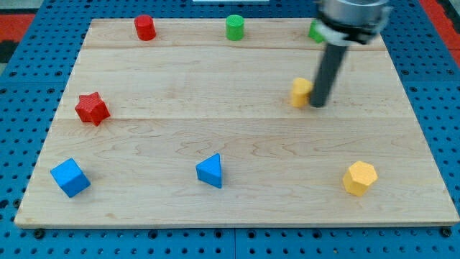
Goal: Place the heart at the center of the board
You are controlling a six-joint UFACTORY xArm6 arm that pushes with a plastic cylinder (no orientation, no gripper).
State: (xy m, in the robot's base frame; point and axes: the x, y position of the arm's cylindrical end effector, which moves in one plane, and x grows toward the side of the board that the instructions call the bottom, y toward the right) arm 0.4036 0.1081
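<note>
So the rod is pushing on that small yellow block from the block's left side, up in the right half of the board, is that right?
Not quite. The camera view shows my tip against the right side of the small yellow block, not its left. The rest holds: the block sits in the right half of the board, toward the view's top.

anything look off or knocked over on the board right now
Nothing stands out. Every block sits flat on the board, none tipped or hanging off the edge. My tip is against the view's right side of the small yellow block; a green block at the view's top is partly hidden.
</note>
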